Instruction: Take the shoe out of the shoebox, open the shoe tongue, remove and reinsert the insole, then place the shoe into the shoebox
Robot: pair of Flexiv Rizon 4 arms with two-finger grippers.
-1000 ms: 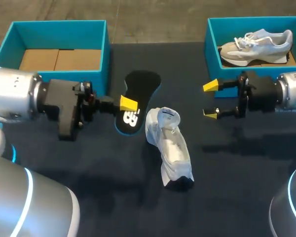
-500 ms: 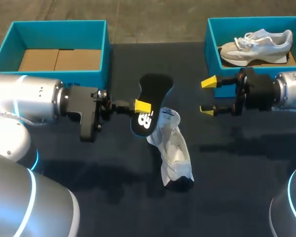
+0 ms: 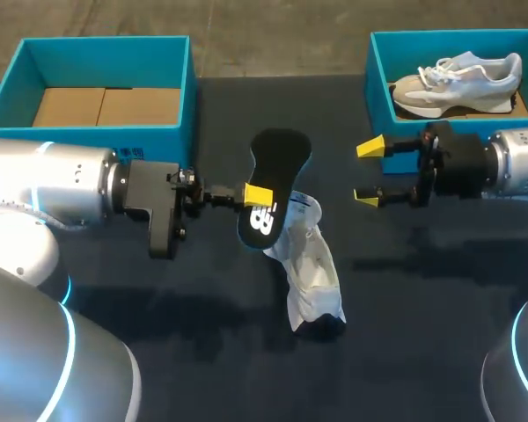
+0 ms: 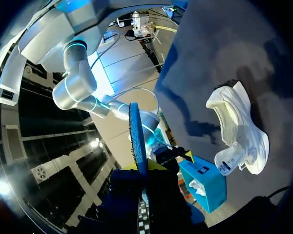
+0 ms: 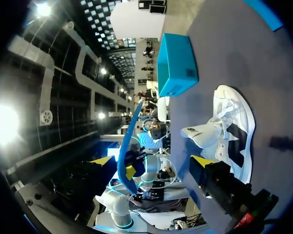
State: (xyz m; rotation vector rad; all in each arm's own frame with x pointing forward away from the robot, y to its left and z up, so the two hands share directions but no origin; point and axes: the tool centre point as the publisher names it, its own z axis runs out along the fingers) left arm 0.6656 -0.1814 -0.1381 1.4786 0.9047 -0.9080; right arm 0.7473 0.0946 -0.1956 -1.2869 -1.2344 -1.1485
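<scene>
Two teal shoeboxes sit at the far corners of the dark table (image 3: 422,352).

- Left shoebox (image 3: 106,88): only a brown cardboard liner showing inside.
- Left arm comes in just in front of that box and reaches toward mid-table. Left gripper (image 3: 257,195) is clamped on the insole (image 3: 273,189). The left wrist view shows the insole (image 4: 138,141) edge-on, with a yellow tip on each side of it.
- The insole is black on top with a blue rim. It is gripped near the logo end, and the other end points toward the far edge of the table. Its near end overlaps the open end of the shoe in the head view. Can't tell if they touch.
- White shoe (image 3: 308,264) lies on the table between the two boxes, in neither of them. Its tongue is folded out at the end nearest the insole, and its dark end points toward the robot. It also shows in both wrist views (image 4: 239,131) (image 5: 229,131).
- Right gripper (image 3: 368,173) is beside the shoe and well apart from it, just in front of the right box. Its fingers are spread and nothing is between them.
- Right shoebox (image 3: 378,79) holds a second sneaker (image 3: 462,79), grey and white, lying on its side.
</scene>
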